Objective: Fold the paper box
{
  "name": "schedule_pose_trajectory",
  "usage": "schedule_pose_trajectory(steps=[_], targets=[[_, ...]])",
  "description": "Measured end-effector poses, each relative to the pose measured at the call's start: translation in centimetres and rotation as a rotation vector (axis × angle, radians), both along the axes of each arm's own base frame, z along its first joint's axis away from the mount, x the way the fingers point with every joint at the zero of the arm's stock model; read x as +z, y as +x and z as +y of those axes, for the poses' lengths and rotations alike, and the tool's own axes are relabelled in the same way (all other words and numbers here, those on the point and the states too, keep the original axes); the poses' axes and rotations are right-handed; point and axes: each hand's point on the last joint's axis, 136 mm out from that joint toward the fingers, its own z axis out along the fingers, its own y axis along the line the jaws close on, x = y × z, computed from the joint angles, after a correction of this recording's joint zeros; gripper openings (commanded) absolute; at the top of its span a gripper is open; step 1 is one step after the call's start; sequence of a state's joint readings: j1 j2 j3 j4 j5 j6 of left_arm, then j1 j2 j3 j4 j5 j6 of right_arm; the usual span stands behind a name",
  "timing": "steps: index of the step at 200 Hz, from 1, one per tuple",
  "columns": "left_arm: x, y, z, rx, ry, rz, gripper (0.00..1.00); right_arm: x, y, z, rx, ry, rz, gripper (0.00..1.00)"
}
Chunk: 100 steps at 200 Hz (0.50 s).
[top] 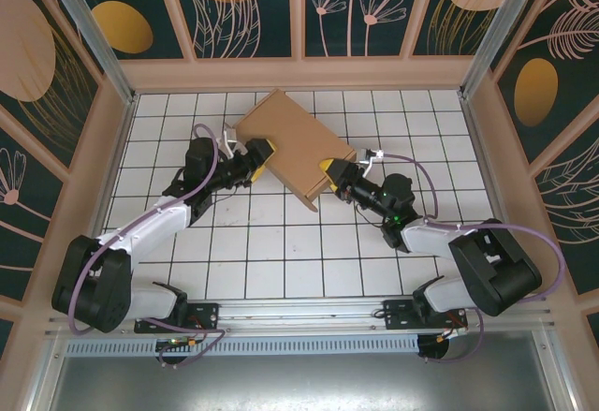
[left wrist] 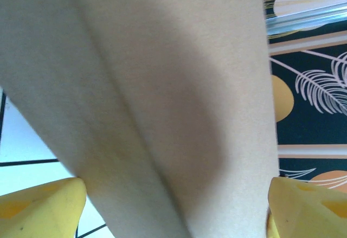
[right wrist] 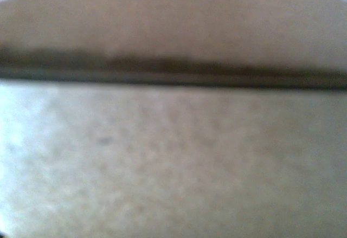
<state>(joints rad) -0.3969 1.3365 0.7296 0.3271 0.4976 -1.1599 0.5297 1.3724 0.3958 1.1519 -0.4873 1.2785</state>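
the paper box (top: 298,139) is held up above the tabletop (top: 281,252), over its far half, about midway between the left and right edges. it looks like a shallow closed shape, turned on the diagonal: its long axis runs from the far-left towards the near-right.

the left end effector (top: 259,159) meets the long side that faces the near-left, so the box lies ahead of it and to its right. in the left wrist view its yellow fingers (left wrist: 43,208) stand wide apart with cardboard (left wrist: 162,86) spanning the whole gap between them. we cannot tell whether they squeeze it or only straddle it.

the right end effector (top: 333,175) sits at the short near-right end of the box, pointing along the long axis towards the far-left. its wrist view is blurred cardboard (right wrist: 173,156) crossed by a dark seam, very close. we cannot tell whether its jaws are open or closed.

both arms are right at the box, so neither is clearly nearer. we judge that the coming move turns on this right angle: one arm works across the long axis and the other along it, so one can brace while the other presses a panel home.
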Motion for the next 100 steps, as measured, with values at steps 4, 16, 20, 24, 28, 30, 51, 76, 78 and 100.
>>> schedule_pose_trajectory(steps=[4, 16, 20, 24, 28, 30, 51, 76, 78, 100], targets=[[-0.3, -0.1, -0.1, -0.006, 0.002, 0.010, 0.88, 0.4, -0.1, 0.1, 0.006, 0.007, -0.011, 0.35], [-0.4, -0.1, -0.3, -0.016, 0.000, 0.013, 0.89, 0.5, -0.2, -0.1, 0.007, 0.008, -0.006, 0.35], [-0.4, -0.1, -0.3, -0.016, -0.001, 0.011, 0.89, 0.5, -0.2, -0.1, 0.009, 0.008, -0.005, 0.35], [-0.3, -0.1, -0.3, -0.019, -0.003, 0.010, 0.89, 0.5, -0.2, -0.1, 0.009, 0.009, -0.004, 0.35], [-0.3, 0.0, -0.4, -0.019, -0.004, 0.009, 0.89, 0.5, -0.2, -0.1, 0.009, 0.011, 0.000, 0.35], [-0.3, 0.0, -0.4, -0.019, -0.004, 0.008, 0.89, 0.5, -0.2, -0.1, 0.009, 0.011, -0.001, 0.35], [-0.3, 0.3, -0.7, -0.023, -0.019, 0.006, 0.89, 0.5, -0.1, -0.1, 0.006, 0.019, 0.013, 0.35], [0.7, 0.9, -0.9, -0.016, -0.058, -0.026, 0.88, 0.8, 0.1, -0.2, 0.004, 0.056, 0.031, 0.35], [0.8, 1.0, -0.9, -0.014, -0.062, -0.031, 0.88, 0.8, 0.1, -0.1, 0.005, 0.060, 0.031, 0.35], [2.4, 1.5, -0.8, 0.022, -0.102, -0.103, 0.87, 1.2, 0.1, 0.6, 0.032, 0.130, 0.048, 0.34]])
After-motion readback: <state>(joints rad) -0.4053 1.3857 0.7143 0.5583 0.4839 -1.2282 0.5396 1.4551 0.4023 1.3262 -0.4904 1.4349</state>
